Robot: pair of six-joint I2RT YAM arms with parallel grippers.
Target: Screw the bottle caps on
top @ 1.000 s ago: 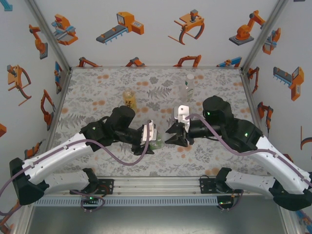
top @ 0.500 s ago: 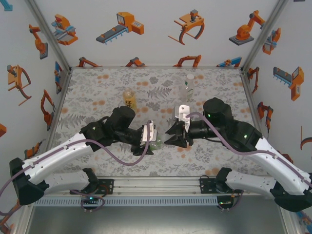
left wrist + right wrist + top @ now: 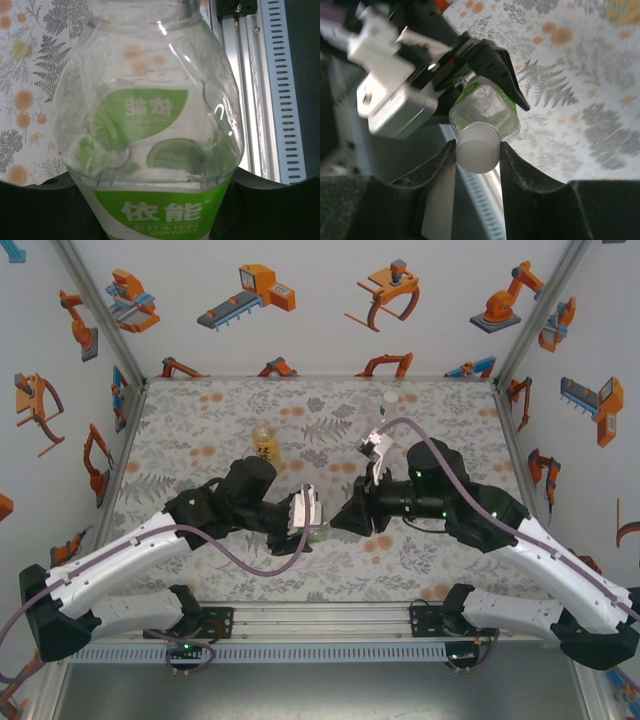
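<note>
The left pincer point(image 3: 312, 528) is clamped round the short clear plastic bottle with a green label point(image 3: 150, 125). The bottle's neck is cut off at the top of the left wrist view. At that bottle's mouth the right pincer point(image 3: 477, 146) squeezes a small white round plastic cap point(image 3: 477, 152), seemingly seated on the neck, though the threads are hidden. Beyond that bottle, on the floral table point(image 3: 200, 420), stand an amber plastic bottle point(image 3: 265, 443) and a clear colourless bottle point(image 3: 388, 408), the latter partly covered by the right arm.

From above, the left gripper point(image 3: 308, 530) and right gripper point(image 3: 338, 522) are covering most of the green bottle point(image 3: 320, 534). The left wrist view is cutting off its neck and base. In the right wrist view the cap point(image 3: 477, 148) is hiding its mouth, and a yellow shape point(image 3: 622, 9) is sitting blurred in the corner.
</note>
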